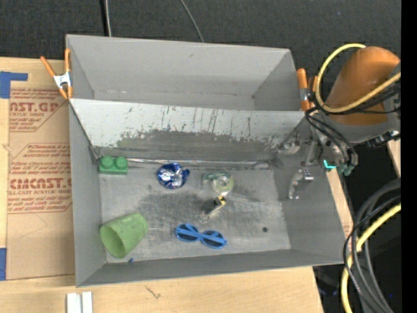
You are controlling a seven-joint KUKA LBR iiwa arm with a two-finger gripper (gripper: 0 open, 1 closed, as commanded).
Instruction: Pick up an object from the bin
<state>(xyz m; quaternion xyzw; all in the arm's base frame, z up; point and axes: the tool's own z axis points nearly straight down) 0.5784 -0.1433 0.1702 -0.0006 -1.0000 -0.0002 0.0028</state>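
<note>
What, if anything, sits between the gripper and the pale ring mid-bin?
Nothing visible does. The gripper hangs by the right wall of the bin, and only bare grey floor separates it from the pale ring.

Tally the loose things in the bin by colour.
Green: 2, a block and a cup
Blue: 2, a crumpled ball and a flat looped piece
Pale: 1, a ring
Dark-and-yellow: 1, a small piece
Total: 6
</note>
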